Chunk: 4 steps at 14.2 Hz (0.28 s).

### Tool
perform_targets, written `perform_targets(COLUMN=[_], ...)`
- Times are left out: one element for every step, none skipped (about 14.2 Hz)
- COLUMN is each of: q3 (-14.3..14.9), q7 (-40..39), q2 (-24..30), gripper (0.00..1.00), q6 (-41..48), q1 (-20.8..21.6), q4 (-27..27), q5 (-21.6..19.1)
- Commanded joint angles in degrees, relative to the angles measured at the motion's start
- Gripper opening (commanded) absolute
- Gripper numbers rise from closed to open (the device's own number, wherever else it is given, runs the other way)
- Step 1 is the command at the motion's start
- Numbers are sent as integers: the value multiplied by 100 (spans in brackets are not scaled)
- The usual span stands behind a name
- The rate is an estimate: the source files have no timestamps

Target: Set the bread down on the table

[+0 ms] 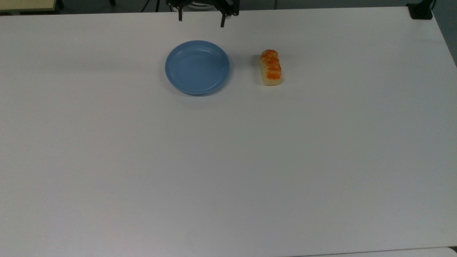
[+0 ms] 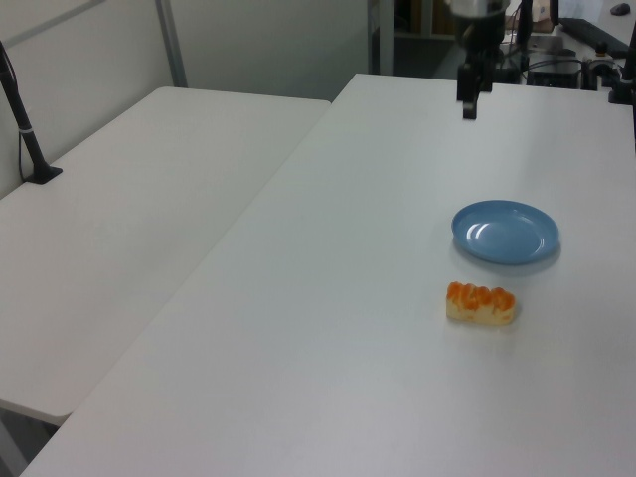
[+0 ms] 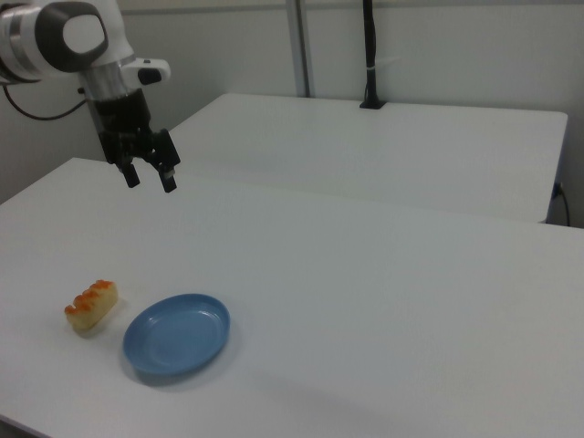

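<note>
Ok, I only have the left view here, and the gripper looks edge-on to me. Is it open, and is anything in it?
Observer: In the right view the gripper is open, fingers spread apart, with nothing between them.
Operator: Is it hanging over the plate?
Observer: No. In the top view it sits beyond the plate, by the far edge of the table.
Operator: Does the bread touch the plate?
Observer: No. The top view shows the bread lying on the table at the top view's right of the plate, with bare table between them.
</note>
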<state>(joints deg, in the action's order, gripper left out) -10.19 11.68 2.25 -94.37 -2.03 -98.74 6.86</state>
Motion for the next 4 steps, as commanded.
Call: perform_targets(q3=[34,34,34,34], q7=[-192,-193,-193,-193], q2=[214,240,249,249], gripper=[100,100,100,100], q6=[139,139,147,147], q1=[-140,-166,-175,-175], q4=[-5,-5,-5,-5], q5=[-255,-264,-273,-273])
